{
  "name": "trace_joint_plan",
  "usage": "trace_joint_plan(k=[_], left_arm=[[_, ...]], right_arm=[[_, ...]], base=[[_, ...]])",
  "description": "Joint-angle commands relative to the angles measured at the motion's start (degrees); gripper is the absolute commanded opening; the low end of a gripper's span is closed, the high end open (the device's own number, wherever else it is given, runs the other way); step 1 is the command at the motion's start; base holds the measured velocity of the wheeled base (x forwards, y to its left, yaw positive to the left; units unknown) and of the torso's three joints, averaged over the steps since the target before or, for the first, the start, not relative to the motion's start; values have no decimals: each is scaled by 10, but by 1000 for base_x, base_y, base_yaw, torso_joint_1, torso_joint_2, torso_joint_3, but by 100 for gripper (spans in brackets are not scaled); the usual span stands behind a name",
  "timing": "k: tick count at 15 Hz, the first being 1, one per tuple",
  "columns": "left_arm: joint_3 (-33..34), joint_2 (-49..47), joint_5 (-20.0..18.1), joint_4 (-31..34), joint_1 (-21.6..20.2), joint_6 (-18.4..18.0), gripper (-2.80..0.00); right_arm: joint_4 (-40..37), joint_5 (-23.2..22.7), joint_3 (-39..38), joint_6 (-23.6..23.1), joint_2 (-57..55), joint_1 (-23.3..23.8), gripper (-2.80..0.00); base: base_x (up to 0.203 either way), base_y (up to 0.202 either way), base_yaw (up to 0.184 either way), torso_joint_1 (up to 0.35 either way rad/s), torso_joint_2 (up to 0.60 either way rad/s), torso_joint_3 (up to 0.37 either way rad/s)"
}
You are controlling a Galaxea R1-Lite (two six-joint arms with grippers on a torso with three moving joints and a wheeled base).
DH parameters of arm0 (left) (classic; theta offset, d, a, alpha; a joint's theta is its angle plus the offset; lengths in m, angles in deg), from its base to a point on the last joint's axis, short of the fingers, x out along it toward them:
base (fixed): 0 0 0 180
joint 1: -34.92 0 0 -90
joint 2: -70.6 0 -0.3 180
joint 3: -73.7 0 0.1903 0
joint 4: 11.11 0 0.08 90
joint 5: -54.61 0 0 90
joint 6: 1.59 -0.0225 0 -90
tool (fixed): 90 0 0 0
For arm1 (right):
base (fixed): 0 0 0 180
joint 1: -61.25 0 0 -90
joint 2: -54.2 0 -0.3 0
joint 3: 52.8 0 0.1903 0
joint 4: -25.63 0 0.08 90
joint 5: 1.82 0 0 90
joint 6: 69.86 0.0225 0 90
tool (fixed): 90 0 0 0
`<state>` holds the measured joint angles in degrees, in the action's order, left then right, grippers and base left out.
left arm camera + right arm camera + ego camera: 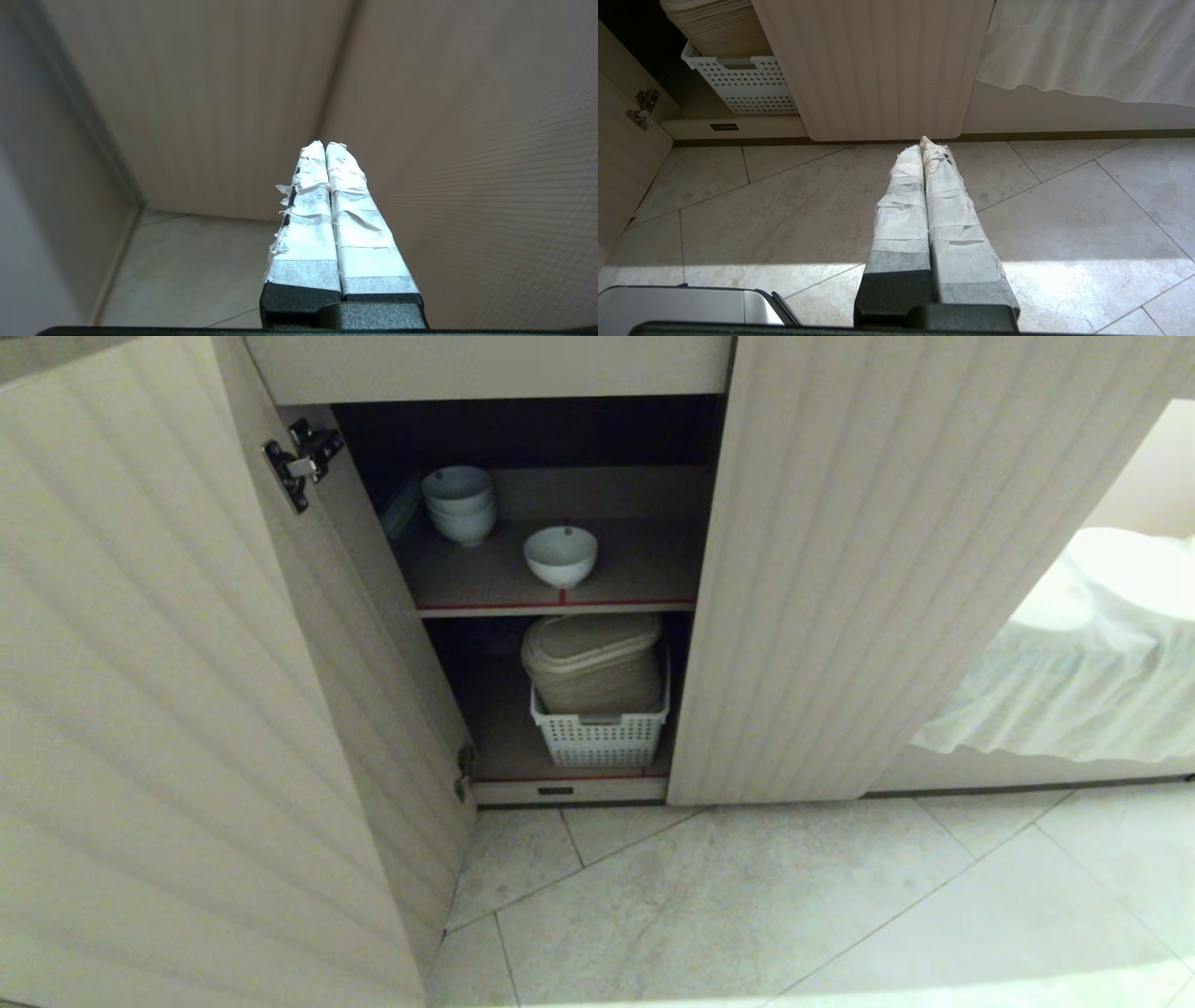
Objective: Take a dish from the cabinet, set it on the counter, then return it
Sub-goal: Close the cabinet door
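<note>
the small round glossy white bowl [560,556] sat in front of stacked bowls on the upper shelf of the low beige fluted cabinet [840,579]; the taped left gripper [325,145], pressed together and empty, faced a door panel; fetching or closing, i judged; either needed care.

On the cabinet's [803,569] upper shelf [644,569], the dish [560,555] sits in front, with stacked bowls [459,504] behind to its left. Below, a basket [600,735] holds a bin [593,663]. My door [168,709] stands open left.
</note>
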<state>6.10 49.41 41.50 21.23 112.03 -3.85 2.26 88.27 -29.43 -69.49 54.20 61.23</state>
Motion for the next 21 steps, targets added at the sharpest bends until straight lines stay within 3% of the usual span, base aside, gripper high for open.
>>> trace_joint_plan(k=[1, 6, 10, 21], left_arm=[[-2, -6, 3, 0, 34, 0, -280], [-11, -43, 2, -10, 90, 1, -280], [-12, -87, -3, -48, 90, 3, -280], [-19, -149, 0, -50, 73, 3, -280]], right_arm=[[0, 0, 0, 0, 0, 0, -280], [0, 0, 0, 0, 0, 0, -280], [0, 0, 0, 0, 0, -1, -280], [0, 0, 0, 0, 0, 0, -280]], base=[[0, 0, 0, 0, 0, 0], [0, 0, 0, 0, 0, 0], [0, 0, 0, 0, 0, 0], [0, 0, 0, 0, 0, 0]])
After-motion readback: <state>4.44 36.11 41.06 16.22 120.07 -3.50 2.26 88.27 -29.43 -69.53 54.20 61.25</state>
